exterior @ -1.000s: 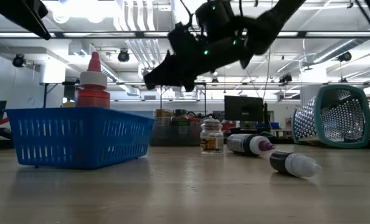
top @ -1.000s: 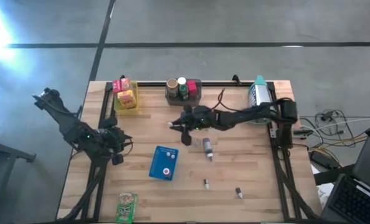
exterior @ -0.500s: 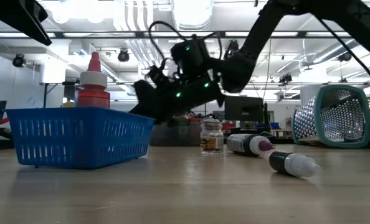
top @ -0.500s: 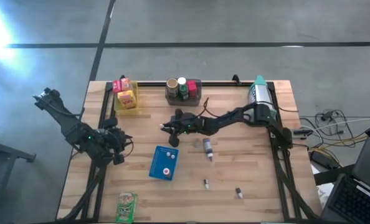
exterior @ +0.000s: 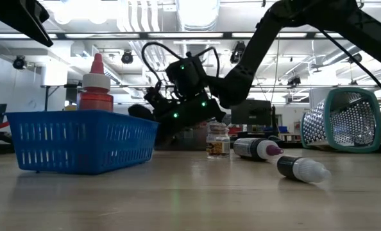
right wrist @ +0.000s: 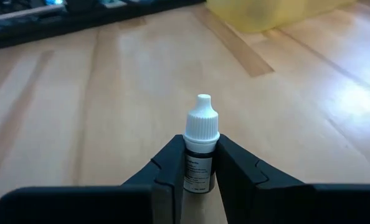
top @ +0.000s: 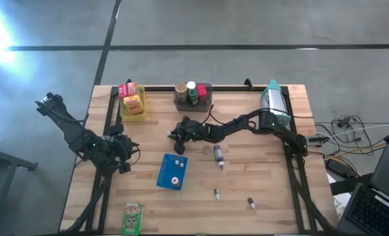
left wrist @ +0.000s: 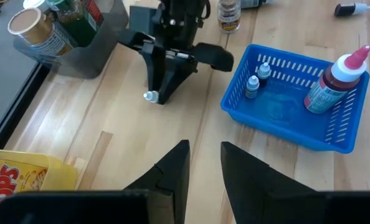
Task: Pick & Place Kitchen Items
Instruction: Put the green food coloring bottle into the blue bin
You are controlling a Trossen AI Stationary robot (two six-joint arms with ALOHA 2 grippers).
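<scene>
Right gripper (right wrist: 199, 177) low over wooden plank table (top: 260, 190) mid-area, between grey bin (top: 193, 97) and blue tray; matte dark jaws pinch small dropper bottle (right wrist: 200, 149), cylindrical, ribbed white conical cap. Blue tray (left wrist: 294, 106): perforated plastic basket holding 2 tiny bottles plus red-capped sauce bottle (left wrist: 332, 82). Loose items: glass jar (exterior: 218, 140), 2 bottles lying flat (exterior: 303, 168). Left gripper (left wrist: 203, 165) parked at table's left edge, jaws narrow, nothing between.

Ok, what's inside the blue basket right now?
The blue basket holds a red squeeze bottle and two small dropper bottles. Its floor behind the near wall is hidden in the low view.
</scene>
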